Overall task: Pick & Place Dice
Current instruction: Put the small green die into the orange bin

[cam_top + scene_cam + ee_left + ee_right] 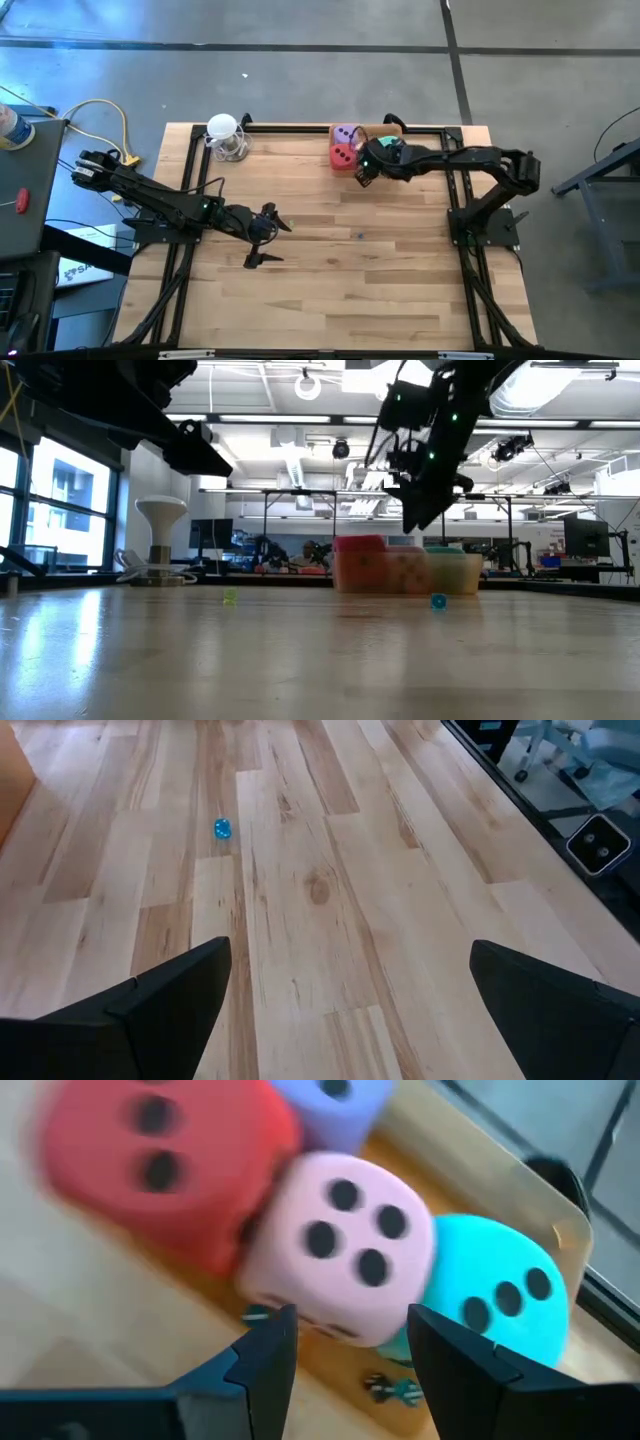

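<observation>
Four soft dice sit close together in a shallow tray (520, 1175) at the table's far edge: red (160, 1170), purple (335, 1105), pink (340, 1250) and teal (490, 1290). From above I see the red die (343, 157) and the purple die (346, 134); my right arm covers most of the others. My right gripper (352, 1320) (362, 172) is open and hovers just above the pink die, both fingertips at its near edge, touching nothing. My left gripper (272, 242) (350, 948) is open over bare table left of centre.
A white knobbed stand (225, 135) is at the far left of the table. Tiny dice lie about: a blue one (222, 829) (438, 601), a green one (231, 597), and some by the tray (390, 1385). Black frame rails (455, 200) run along the table's sides.
</observation>
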